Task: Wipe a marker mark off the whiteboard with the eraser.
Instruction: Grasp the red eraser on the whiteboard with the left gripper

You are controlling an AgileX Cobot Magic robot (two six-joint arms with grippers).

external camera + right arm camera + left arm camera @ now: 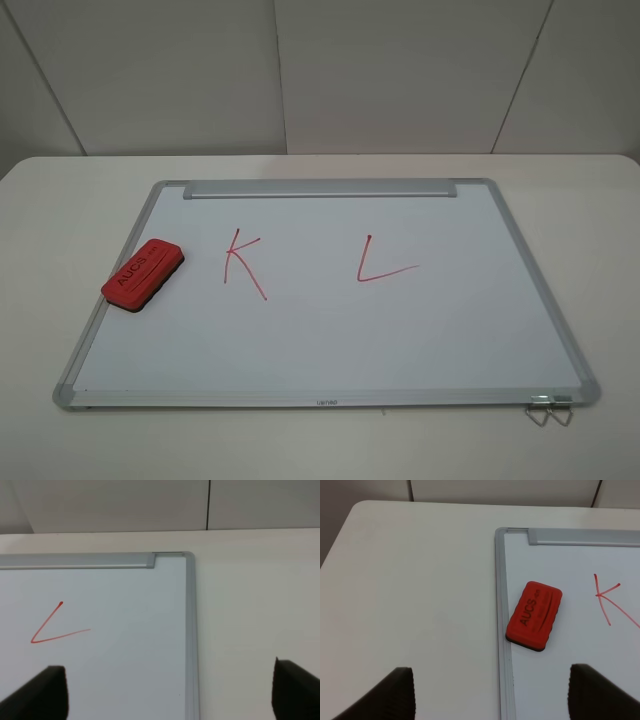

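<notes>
The whiteboard lies flat on a white table. A red eraser rests on the board's left edge, partly over the frame, with its lettering up. To its right is the marker mark, a thin red "K". In the left wrist view the eraser lies beyond my left gripper, which is open with nothing between its fingers; the K is cut off at the picture's edge. My right gripper is open and empty short of the board's far right corner. Neither arm shows in the exterior view.
A red "L"-shaped mark sits right of the K. The silver tray strip runs along the board's far edge. Two wire hanger clips stick out at the near right corner. Bare white table surrounds the board.
</notes>
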